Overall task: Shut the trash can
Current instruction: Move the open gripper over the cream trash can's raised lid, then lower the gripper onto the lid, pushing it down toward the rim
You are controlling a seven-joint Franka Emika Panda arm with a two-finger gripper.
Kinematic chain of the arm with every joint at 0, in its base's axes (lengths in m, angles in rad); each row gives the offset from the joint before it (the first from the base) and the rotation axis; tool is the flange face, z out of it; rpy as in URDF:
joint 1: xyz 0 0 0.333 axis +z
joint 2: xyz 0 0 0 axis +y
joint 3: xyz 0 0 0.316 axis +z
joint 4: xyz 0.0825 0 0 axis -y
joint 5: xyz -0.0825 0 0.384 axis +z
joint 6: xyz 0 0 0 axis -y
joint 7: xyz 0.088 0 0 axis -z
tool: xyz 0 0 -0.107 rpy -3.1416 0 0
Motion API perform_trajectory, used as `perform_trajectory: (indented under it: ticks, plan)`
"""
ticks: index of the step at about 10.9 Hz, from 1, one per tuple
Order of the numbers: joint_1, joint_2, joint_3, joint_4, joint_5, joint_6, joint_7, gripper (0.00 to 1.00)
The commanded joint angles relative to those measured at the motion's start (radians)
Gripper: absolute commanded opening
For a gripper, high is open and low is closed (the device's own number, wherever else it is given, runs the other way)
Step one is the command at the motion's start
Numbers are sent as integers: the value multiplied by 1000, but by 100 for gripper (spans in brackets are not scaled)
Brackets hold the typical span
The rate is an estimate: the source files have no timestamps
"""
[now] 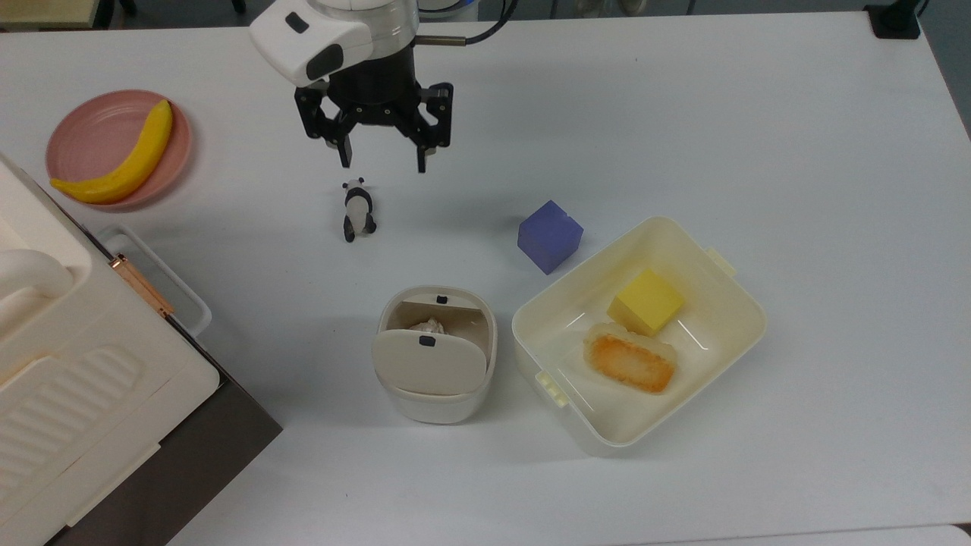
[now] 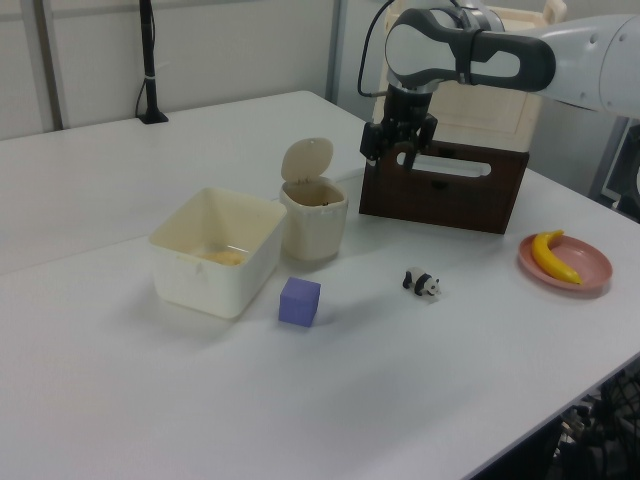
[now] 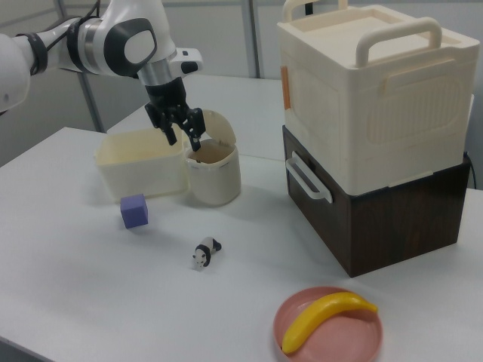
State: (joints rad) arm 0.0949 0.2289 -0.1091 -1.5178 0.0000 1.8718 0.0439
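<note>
The trash can [image 1: 434, 402] is a small cream bin near the table's middle, and its hinged lid [image 1: 430, 364] stands raised, so crumpled paper shows inside. It also appears in the left view [image 2: 313, 228] and in the right view [image 3: 213, 177]. My gripper [image 1: 382, 163] hangs open and empty in the air, well up the picture from the trash can in the top view and just over the toy panda [image 1: 357, 210]. In the left view the gripper [image 2: 390, 158] is to the right of the raised lid [image 2: 306, 160]. In the right view the gripper [image 3: 183, 141] hovers level with the lid's top edge.
A purple cube [image 1: 549, 236] lies beside a cream lunch box [image 1: 728, 303] holding a yellow block and fried food. A pink plate [image 1: 83, 133] with a banana sits at the top view's left. A big white ribbed appliance on a brown box [image 1: 76, 394] fills the lower left.
</note>
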Motion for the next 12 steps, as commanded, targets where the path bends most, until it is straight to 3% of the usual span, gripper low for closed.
perform_trajectory:
  ticks: [1,2,6,12]
  plan:
    - [-11,-10,12,-19,32,150,-24,13]
    - [-11,-7,11,-19,53,211,-22,0]
    - [-1,64,11,10,55,527,62,0]
    - [25,283,2,183,14,744,123,0]
